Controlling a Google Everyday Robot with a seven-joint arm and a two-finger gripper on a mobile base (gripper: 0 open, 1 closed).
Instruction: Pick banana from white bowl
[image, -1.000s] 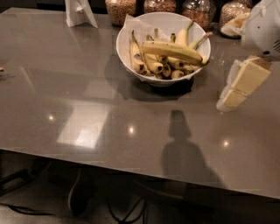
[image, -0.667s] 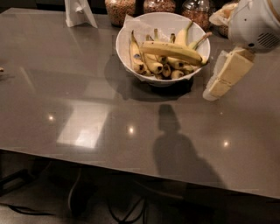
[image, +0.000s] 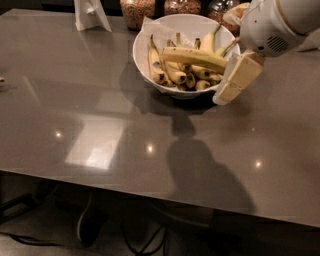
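Note:
The white bowl (image: 145, 55) stands at the back middle of the grey table. The banana (image: 192, 58) is long and yellow and lies across the top of several shorter black-tipped bananas (image: 170, 72) in the bowl. My gripper (image: 237, 79) hangs at the bowl's right rim, its cream fingers pointing down and left, just past the banana's right end. It holds nothing.
Glass jars of grain (image: 137, 10) stand behind the bowl along the table's back edge. A white folded card (image: 91, 14) stands at the back left. The grey table (image: 100, 125) stretches wide toward the front and left.
My gripper has moved left, from off the bowl's right side to its right rim. The view has not shifted, and the bowl sits where it was.

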